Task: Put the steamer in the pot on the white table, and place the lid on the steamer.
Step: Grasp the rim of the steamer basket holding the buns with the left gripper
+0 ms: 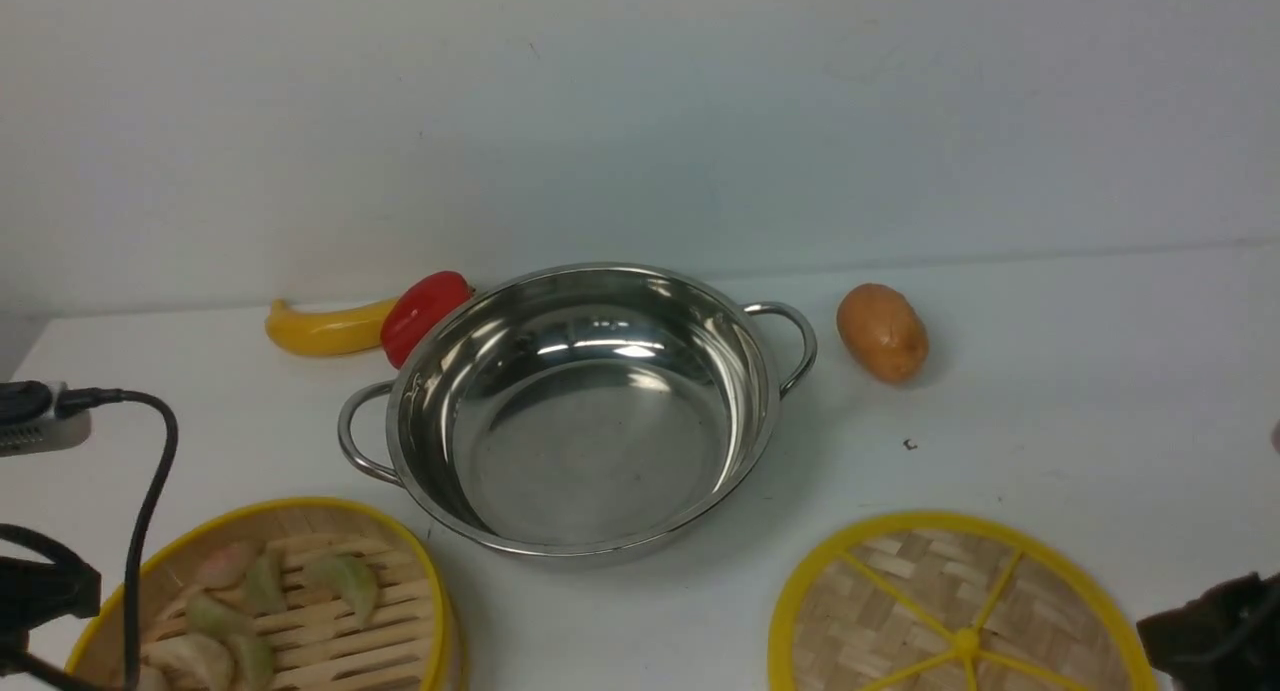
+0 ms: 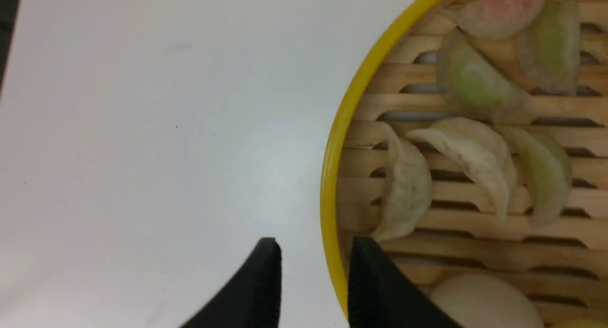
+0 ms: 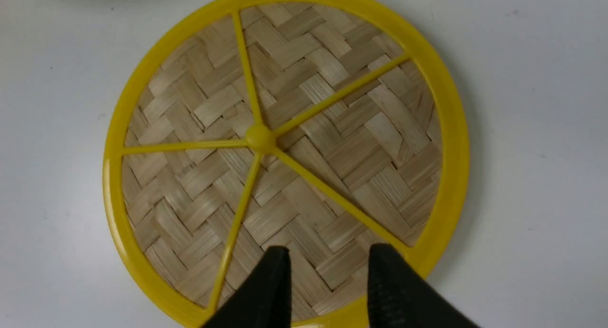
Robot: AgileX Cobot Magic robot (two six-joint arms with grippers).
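lid: flat on white table | right pincer: parted over lid's weave

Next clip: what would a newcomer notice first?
The shiny, empty pot in the middle of the white table draws the eye first. Next come two yellow rims at the near edge: the steamer with dumplings on the left, the lid on the right. A banana and a red pepper lie behind the pot's left side, a potato to its right.

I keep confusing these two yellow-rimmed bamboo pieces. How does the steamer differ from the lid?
The steamer has a slatted floor holding dumplings; the lid is woven, with yellow spokes meeting at a knob, and bare. The steamer lies front-left of the pot, the lid front-right. Both are round, yellow-rimmed, on the white table.
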